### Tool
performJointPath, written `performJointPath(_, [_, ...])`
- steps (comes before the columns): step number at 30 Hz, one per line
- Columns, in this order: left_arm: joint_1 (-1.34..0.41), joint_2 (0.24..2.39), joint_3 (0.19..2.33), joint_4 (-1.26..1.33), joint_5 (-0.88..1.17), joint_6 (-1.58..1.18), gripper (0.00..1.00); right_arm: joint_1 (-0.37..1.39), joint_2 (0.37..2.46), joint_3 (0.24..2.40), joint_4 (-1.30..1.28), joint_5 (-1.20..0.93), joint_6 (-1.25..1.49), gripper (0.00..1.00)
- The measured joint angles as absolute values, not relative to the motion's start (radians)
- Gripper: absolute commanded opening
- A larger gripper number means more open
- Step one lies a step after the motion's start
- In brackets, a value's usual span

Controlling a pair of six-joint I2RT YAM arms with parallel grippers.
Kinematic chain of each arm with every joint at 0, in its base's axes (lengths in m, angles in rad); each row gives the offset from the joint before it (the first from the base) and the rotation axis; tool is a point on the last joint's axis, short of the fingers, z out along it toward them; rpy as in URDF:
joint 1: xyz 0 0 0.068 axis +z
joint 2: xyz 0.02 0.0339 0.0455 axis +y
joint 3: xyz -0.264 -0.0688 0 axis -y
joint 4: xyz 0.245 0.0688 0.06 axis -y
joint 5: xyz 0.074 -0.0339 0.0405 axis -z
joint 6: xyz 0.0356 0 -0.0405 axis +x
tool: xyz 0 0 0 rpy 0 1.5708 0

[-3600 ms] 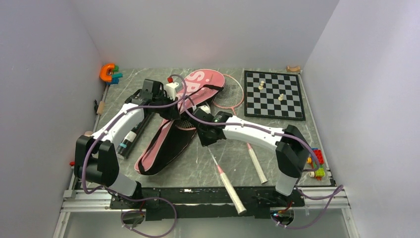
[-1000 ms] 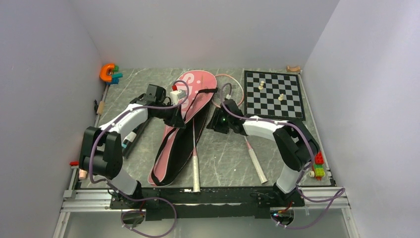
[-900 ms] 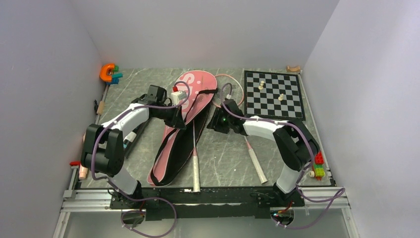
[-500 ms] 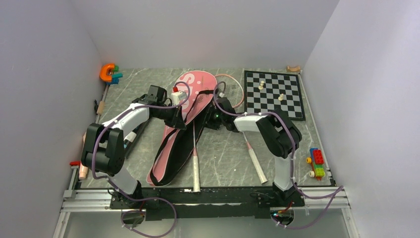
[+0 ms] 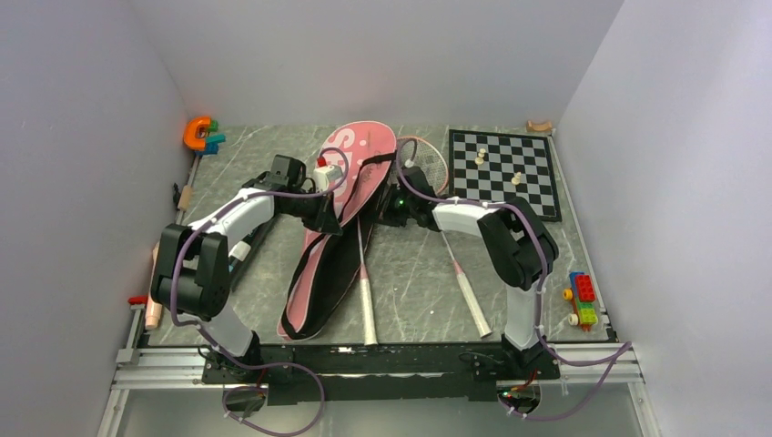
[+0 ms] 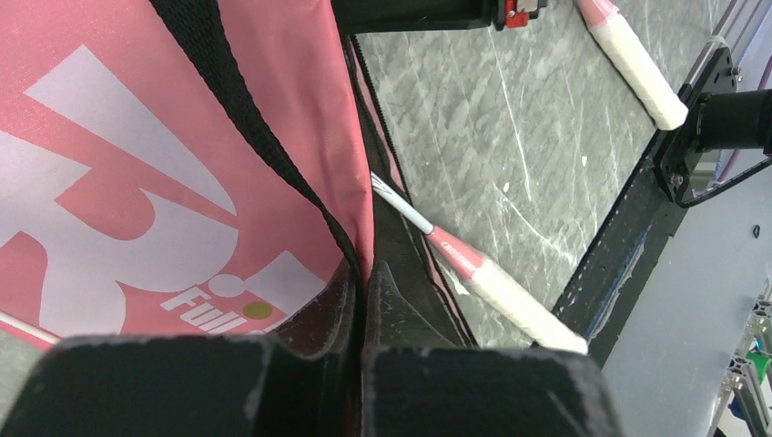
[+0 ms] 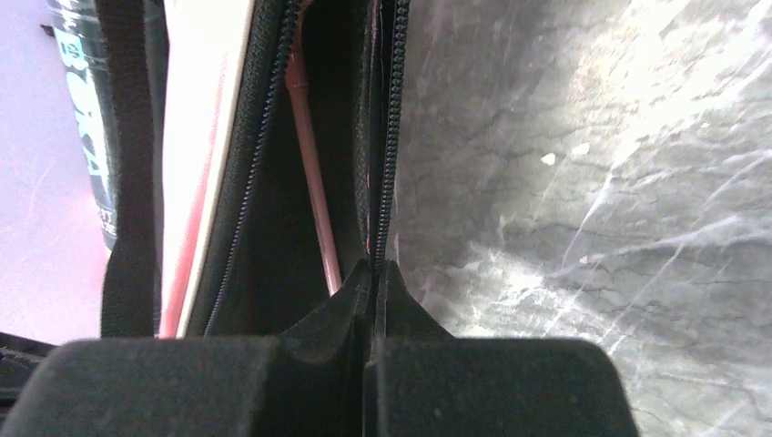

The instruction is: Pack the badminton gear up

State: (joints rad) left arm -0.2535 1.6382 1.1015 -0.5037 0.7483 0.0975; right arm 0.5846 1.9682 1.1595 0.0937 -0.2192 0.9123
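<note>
The long pink racket bag (image 5: 357, 157) lies diagonally mid-table, unzipped. My left gripper (image 5: 328, 224) is shut on its pink upper flap edge (image 6: 362, 273). My right gripper (image 5: 391, 209) is shut on the bag's right zipper edge (image 7: 379, 259). One racket sits in the bag, its pink frame (image 7: 309, 173) inside and its white handle (image 5: 367, 309) sticking out (image 6: 510, 296). The second racket (image 5: 428, 168) lies on the table right of the bag, with its handle (image 5: 471, 299) toward me. The black tube (image 5: 238, 250) lies left of the bag (image 7: 86, 109). No shuttlecocks show.
A chessboard (image 5: 505, 173) with pale pieces lies at the back right. An orange and teal toy (image 5: 200, 134) sits in the back left corner. Toy bricks (image 5: 583, 299) sit at the right edge. Small bits lie along the left edge (image 5: 153, 309).
The racket that my right gripper carried earlier now lies in the bag. My right gripper moved to the bag's right edge and shut on it. The left gripper has kept its hold.
</note>
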Motion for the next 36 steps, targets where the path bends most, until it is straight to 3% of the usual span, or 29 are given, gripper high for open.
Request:
performJointPath(7, [-0.253,1.677,1.121,-0.464,0.773,0.095,0.00,0.550,1.964,1.179,0.035,-0.239,0.885,0.01])
performJointPath(8, [-0.253,1.683,1.123,-0.463,0.778,0.093,0.00,0.548,1.967,1.179,0.030,-0.242,0.882,0.08])
performJointPath(10, [-0.253,1.697,1.124,-0.456,0.788,0.093,0.00,0.545,1.976,1.179,0.025,-0.246,0.879,0.31])
performJointPath(12, [-0.254,1.705,1.124,-0.457,0.789,0.092,0.00,0.543,1.983,1.179,0.006,-0.239,0.870,0.46])
performJointPath(18, [-0.257,1.718,1.124,-0.460,0.789,0.084,0.00,0.529,1.929,1.142,-0.026,-0.195,0.852,0.69])
performJointPath(26, [-0.268,1.718,1.124,-0.456,0.788,0.084,0.00,0.665,1.691,0.949,-0.049,-0.138,0.850,0.71])
performJointPath(36, [-0.268,1.718,1.124,-0.456,0.788,0.084,0.00,0.912,1.675,0.952,-0.194,-0.091,0.774,0.66])
